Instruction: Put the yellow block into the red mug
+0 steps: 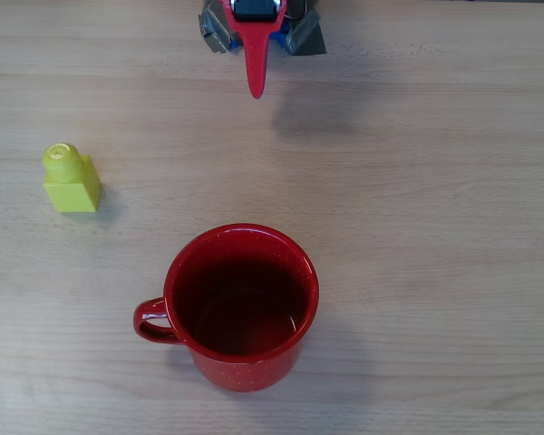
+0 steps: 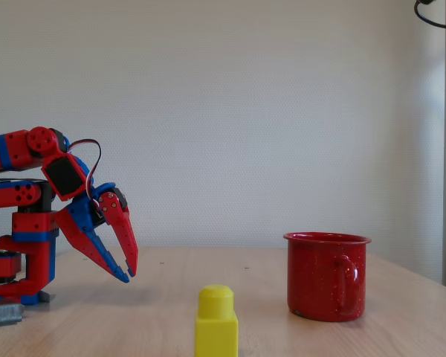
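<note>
Yellow block point(image 1: 72, 179) stands upright on the wooden surface point(image 1: 435, 181), stud up, at about ten o'clock from the red mug point(image 1: 241, 306) in the overhead view and well apart from it. The mug sits upright with its dark inside showing, its handle pointing to nine o'clock. My gripper point(image 2: 126, 274) hangs at twelve o'clock in the overhead view, far from both; in the fixed view its fingers are nearly together at the tips, holding nothing, just above the surface.

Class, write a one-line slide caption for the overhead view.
Yellow block stands apart from the empty red mug; the gripper waits at the top edge.
</note>
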`<state>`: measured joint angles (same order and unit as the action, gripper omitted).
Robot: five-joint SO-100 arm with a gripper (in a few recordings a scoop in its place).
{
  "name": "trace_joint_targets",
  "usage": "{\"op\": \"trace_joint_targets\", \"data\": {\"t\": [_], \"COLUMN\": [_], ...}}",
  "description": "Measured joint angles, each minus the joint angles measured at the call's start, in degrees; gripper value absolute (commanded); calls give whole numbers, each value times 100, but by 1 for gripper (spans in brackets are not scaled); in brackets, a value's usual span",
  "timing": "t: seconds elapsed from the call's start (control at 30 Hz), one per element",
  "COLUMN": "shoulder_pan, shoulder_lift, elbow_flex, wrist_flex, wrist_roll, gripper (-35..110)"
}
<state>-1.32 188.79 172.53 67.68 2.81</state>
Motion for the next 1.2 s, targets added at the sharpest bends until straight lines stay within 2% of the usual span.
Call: {"op": "trace_joint_targets", "data": {"t": [0.7, 0.8, 0.97, 1.2], "shoulder_pan": [0, 97, 422, 1028], "shoulder_lift": [0, -97, -1143, -2733], "elbow_flex": [0, 0, -132, -1652], "wrist_flex": [0, -343, -747, -853], "wrist_roll": [-132, -211, -501, -527], "gripper": [0, 0, 0, 0]}}
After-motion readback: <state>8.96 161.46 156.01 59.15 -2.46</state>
